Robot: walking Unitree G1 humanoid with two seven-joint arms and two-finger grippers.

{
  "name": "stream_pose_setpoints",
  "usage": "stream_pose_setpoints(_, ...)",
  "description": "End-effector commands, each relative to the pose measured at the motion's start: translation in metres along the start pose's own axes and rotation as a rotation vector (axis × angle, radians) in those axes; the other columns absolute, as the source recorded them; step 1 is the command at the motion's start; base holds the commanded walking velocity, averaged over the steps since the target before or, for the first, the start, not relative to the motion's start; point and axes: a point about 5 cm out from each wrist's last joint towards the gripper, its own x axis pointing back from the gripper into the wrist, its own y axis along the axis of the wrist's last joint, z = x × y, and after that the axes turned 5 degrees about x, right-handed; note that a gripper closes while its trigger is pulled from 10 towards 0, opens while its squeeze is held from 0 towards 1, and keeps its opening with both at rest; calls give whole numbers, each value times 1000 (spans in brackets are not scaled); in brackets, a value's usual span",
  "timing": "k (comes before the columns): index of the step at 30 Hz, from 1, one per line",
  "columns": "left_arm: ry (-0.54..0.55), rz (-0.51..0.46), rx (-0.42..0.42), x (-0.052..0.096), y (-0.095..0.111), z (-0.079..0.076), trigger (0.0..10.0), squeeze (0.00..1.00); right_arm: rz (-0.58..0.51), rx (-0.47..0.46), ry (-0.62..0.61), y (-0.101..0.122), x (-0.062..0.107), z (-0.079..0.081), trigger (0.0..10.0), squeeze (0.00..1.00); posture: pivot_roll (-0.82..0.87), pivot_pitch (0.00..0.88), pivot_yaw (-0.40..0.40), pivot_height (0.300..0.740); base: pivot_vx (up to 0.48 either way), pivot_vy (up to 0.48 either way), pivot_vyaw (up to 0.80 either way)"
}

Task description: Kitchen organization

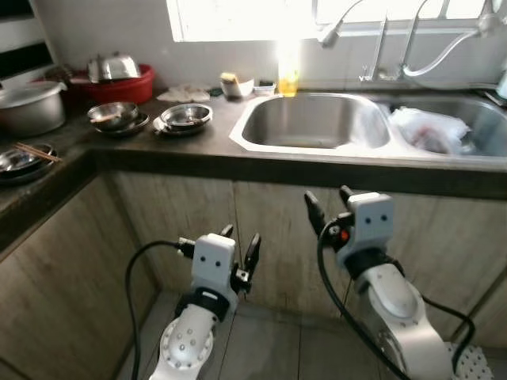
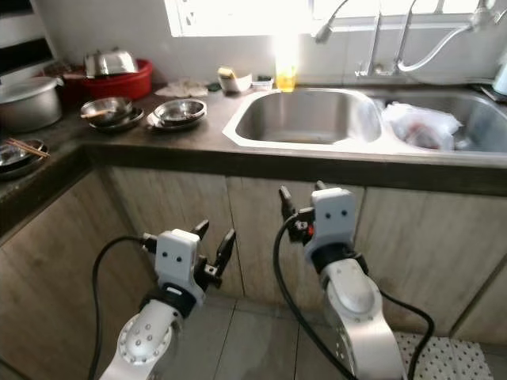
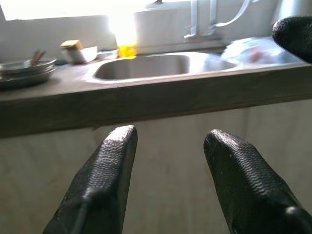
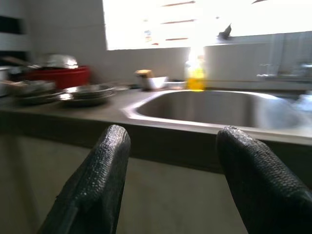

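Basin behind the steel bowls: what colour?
Red basin, clearest in the left eye view.

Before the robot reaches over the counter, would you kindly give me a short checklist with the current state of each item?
1. Left gripper open and holding nothing: ok.
2. Right gripper open and holding nothing: ok.
3. Both grippers a little above counter height, in front of the cabinet doors, apart from them: ok.
4. Left sink basin free of dishes: ok.
5. Right sink basin free: not ok, a plastic bag lies in it.
6. Steel dishes near the sink stacked steadily: cannot tell.
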Motion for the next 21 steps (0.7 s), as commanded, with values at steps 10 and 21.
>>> stream_pose_setpoints(10, 47, -6, -21, -1, 3, 9, 10000, 0, -23, -7, 15, 5, -2, 5, 10000, 0, 83, 12, 0, 740, 0, 0, 0)
stream_pose_setpoints(21, 47, -1, -25, -1, 3, 10, 10000, 0, -13, 4, 48, 3, 0, 9, 10000, 0, 83, 16, 0, 740, 70, 0, 273)
